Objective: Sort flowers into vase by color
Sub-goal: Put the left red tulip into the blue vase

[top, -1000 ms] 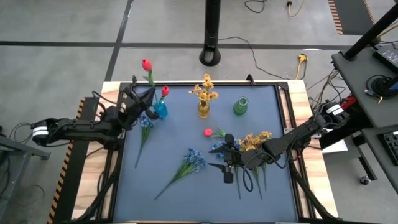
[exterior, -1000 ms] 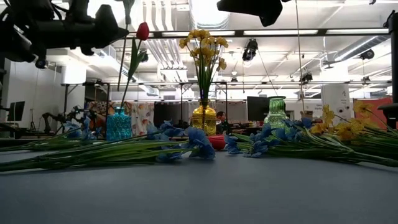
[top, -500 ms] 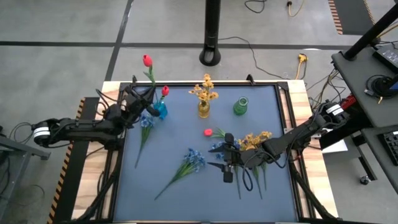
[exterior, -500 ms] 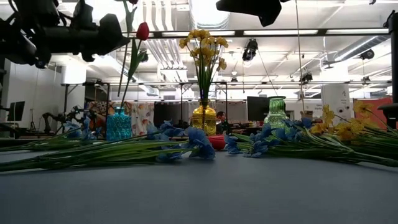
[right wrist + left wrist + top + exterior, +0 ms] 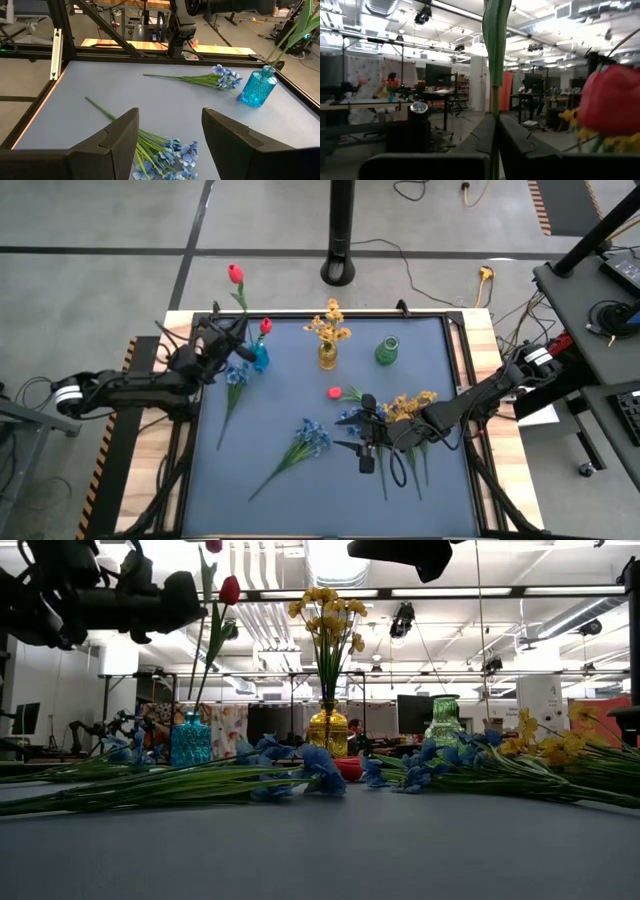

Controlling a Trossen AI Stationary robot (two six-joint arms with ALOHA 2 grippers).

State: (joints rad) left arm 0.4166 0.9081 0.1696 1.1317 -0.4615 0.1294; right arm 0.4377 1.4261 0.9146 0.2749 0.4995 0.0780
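Left end effector [image 5: 233,346] pinches a thin green tulip stem [image 5: 495,75].

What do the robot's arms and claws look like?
Both arms are thin, black and jointed. The left arm and right arm each wear a white band near the base, with black cables alongside. The right claw has two chunky dark fingers with angled tips.

L jaws clamped; R jaws apart.
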